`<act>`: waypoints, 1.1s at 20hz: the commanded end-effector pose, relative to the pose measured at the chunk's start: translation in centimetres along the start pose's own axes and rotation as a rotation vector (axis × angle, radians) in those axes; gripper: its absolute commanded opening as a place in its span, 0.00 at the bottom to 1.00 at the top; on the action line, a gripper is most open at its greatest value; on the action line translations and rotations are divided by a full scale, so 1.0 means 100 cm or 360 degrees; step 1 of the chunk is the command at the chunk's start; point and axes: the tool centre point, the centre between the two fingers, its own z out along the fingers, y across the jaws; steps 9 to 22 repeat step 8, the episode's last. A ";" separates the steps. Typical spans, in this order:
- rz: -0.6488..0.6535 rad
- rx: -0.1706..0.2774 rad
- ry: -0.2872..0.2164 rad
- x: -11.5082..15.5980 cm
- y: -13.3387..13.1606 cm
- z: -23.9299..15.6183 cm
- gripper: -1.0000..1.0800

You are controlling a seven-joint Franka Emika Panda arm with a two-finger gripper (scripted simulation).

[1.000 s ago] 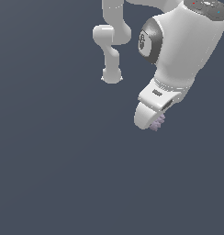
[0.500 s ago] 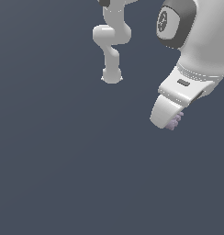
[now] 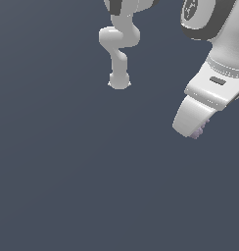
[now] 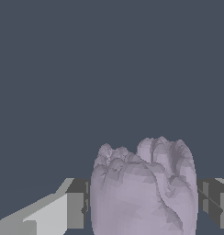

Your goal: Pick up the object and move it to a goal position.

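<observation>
I have the gripper (image 3: 196, 131) clamped on the object (image 4: 143, 190), a pale lilac knobbly lump that sits squarely between the two fingers (image 4: 76, 204) and fills the gap from pad to pad in the wrist view. From the exterior view only a sliver of the object (image 3: 201, 131) peeks out past the tip of the white hand (the rest is hidden behind the finger housing), and the hand hangs over plain dark grey ground (image 3: 67, 171), at the exterior view's right.
</observation>
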 end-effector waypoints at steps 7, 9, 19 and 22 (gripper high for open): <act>0.0000 0.0000 0.0000 0.006 0.000 -0.006 0.00; 0.0000 0.0000 0.0000 0.006 0.000 -0.006 0.00; 0.0000 0.0000 0.0000 0.006 0.000 -0.006 0.00; 0.0000 0.0000 0.0000 0.006 0.000 -0.006 0.00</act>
